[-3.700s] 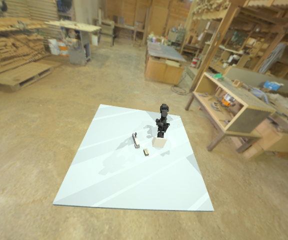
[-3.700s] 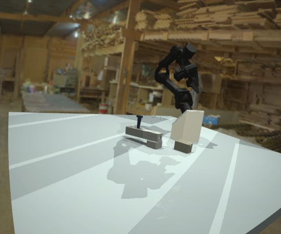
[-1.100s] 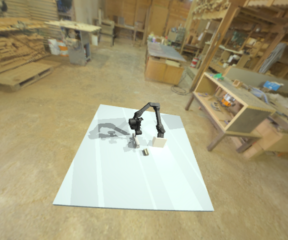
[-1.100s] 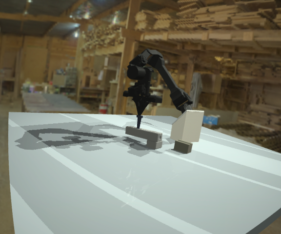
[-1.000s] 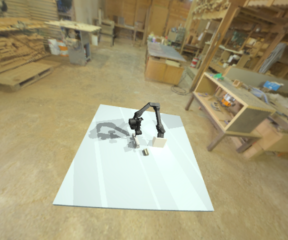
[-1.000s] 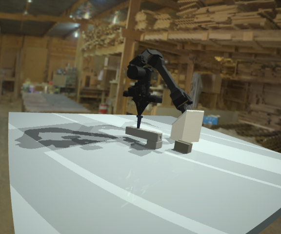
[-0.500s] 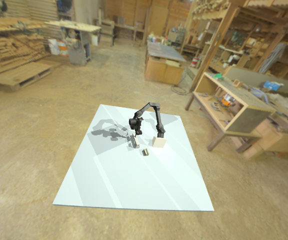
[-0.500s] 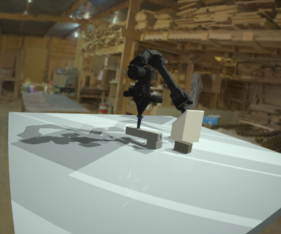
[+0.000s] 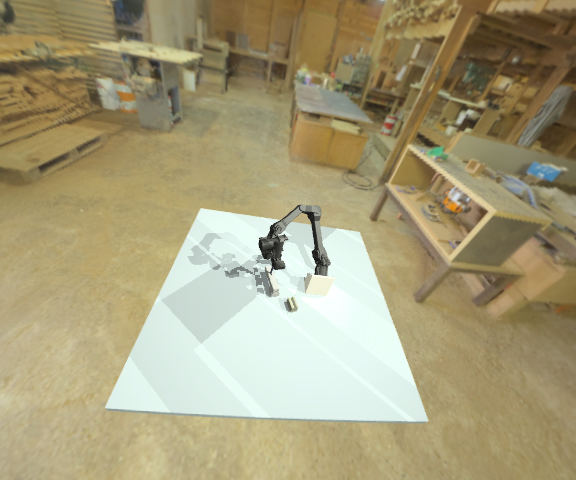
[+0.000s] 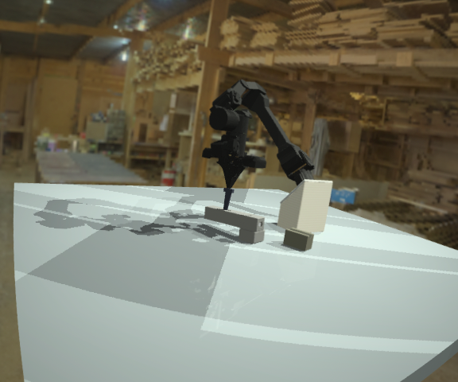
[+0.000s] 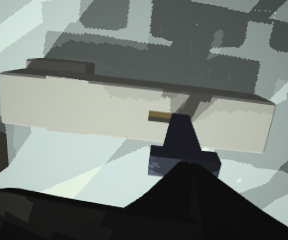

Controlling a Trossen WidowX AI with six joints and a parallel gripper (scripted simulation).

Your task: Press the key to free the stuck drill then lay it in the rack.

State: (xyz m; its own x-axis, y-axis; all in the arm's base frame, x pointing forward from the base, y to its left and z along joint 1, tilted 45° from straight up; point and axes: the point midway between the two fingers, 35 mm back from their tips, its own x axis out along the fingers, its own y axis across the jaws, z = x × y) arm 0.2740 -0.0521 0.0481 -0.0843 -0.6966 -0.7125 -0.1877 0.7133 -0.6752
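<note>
The dark key [image 10: 227, 200] [image 11: 181, 134] stands upright, its narrow blade at a slot in the top of the pale beam-shaped holder [image 9: 273, 284] [image 10: 231, 216] [image 11: 79, 106]. A brass-coloured strip [image 11: 159, 114] shows in the slot beside the blade. My gripper [image 10: 230, 185] [image 11: 187, 172] is shut, with its tips at the key's wide head and nothing visible between them. No drill can be made out clearly; a small round feature shows in the holder's near end. The small olive grooved block, apparently the rack [image 9: 291, 304] [image 10: 296, 239], sits apart from the holder.
A cream block [image 9: 319, 284] [image 10: 316, 205] with a sloped side stands near the arm's base, behind the grooved block. The holder's foot [image 10: 251, 235] raises its long body above the pale table top [image 9: 278, 361] [image 10: 324, 287].
</note>
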